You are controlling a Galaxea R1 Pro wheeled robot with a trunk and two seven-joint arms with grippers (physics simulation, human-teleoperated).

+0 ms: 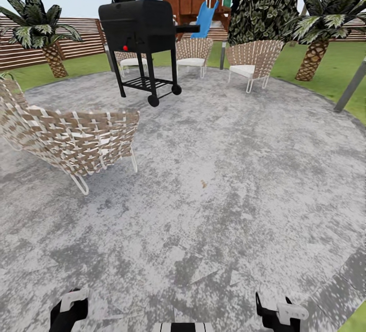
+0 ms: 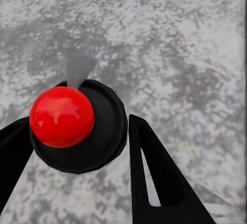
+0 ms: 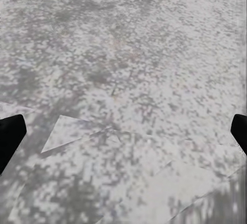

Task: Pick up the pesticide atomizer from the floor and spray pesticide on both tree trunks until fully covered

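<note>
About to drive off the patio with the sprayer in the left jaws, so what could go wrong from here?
The wicker chair and the grill stand close ahead; a wide turn could clip them.
The pesticide atomizer sits between the left gripper's jaws, red top toward the camera; grip depth is unclear, so it might slip.
The palm ahead is no target tree.

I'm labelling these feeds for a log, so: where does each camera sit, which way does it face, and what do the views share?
Head view: high on the robot, facing forward and down over the paving toward a grill and chairs; both arms' ends show at the bottom edge.
Left wrist view: near the left gripper, looking down at paving; dark fingers flank a red-topped bottle.
Right wrist view: near the right gripper, looking down; fingertips wide apart.
Shared: the same mottled grey paving.
</note>
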